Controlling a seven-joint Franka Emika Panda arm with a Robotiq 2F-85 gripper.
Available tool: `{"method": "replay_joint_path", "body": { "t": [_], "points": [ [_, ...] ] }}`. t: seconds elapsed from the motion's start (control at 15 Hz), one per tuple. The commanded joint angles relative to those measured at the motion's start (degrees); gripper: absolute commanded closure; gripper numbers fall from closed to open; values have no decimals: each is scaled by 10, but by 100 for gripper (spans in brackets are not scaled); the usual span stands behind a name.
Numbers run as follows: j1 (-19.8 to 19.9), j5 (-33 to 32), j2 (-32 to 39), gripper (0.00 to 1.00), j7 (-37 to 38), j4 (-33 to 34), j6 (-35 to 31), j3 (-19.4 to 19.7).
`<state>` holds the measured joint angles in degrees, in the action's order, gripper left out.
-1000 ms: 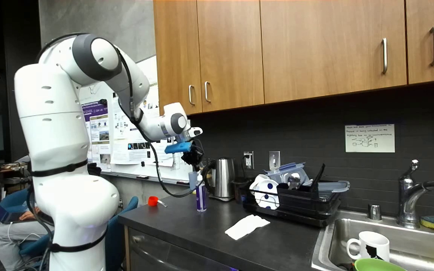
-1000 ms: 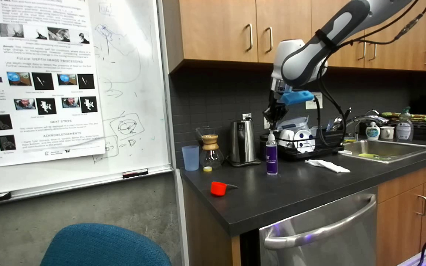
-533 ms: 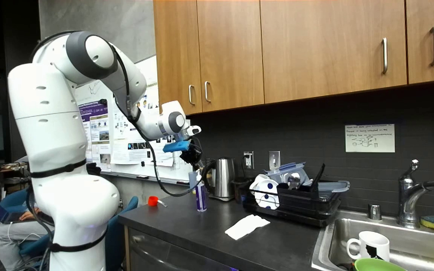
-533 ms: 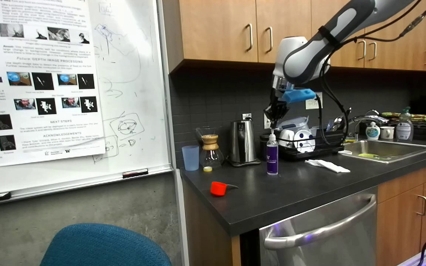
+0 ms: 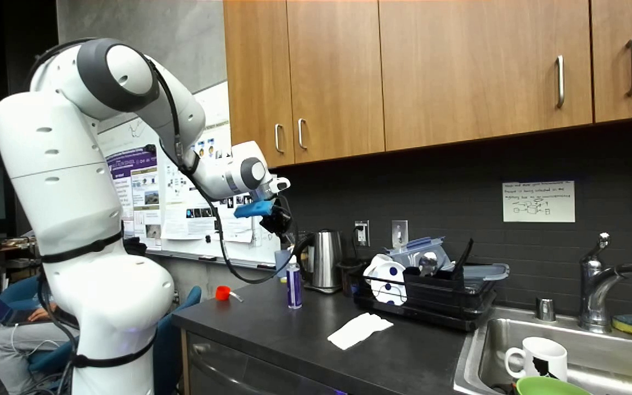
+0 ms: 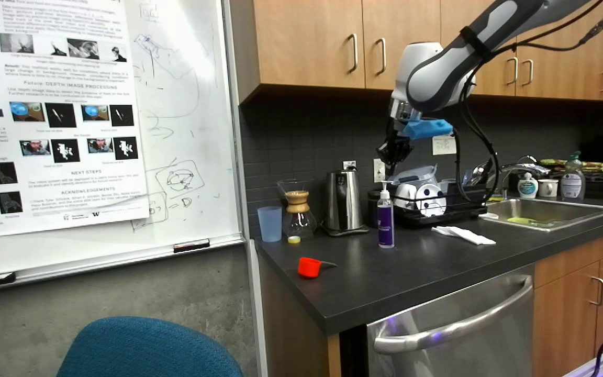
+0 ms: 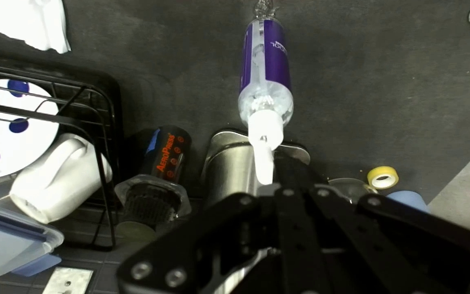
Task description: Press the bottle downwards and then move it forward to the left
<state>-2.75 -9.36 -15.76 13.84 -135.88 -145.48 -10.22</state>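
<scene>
The bottle (image 6: 385, 217) stands upright on the dark counter (image 6: 343, 293), in front of the steel kettle (image 6: 344, 201), and nothing has hold of it. Its white pump head (image 7: 265, 130) is up on its stem rather than pushed down (whether a press has already been made, a still cannot say). The gripper (image 6: 391, 167) hangs just above it, and in an exterior view a small gap shows between the two. Its jaws look drawn together with nothing between them; in the wrist view the nozzle comes up close to their tips, but I read that as overlap and not as a grip.

So no pressing seems to be going on at this moment. The second half, taking the bottle forward and to the left, looks undone as far as I can judge: the bottle stands free, and shifting it calls for either opening up and closing on it or nudging it with the fingers as they are. No end spot is marked, and whose left is meant stays unclear. Toward the counter's end lies the red measuring cup (image 6: 309, 267), well apart from the bottle; the dish rack (image 5: 423, 302) and the white paper (image 5: 359, 330) lie on the opposite side.
</scene>
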Motion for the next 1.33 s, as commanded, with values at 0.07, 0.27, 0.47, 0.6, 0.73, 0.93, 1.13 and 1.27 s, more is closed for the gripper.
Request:
{"method": "replay_joint_path", "body": {
  "t": [0.07, 0.27, 0.47, 0.6, 0.73, 0.93, 1.13, 1.27],
  "points": [
    [-12, 24, -41, 100, -20, -12, 17, 8],
    [-14, 37, -63, 100, -31, -11, 54, 12],
    [-10, 38, -87, 70, -37, -11, 99, 13],
    [-8, 35, -99, 57, -39, -11, 122, 16],
    [-5, 32, -108, 44, -37, -11, 139, 18],
    [-4, 31, -112, 23, -39, -11, 157, 21],
    [-4, 33, -103, 3, -43, -12, 167, 24],
    [-6, 35, -95, 0, -46, -16, 165, 25]
  ]
}}
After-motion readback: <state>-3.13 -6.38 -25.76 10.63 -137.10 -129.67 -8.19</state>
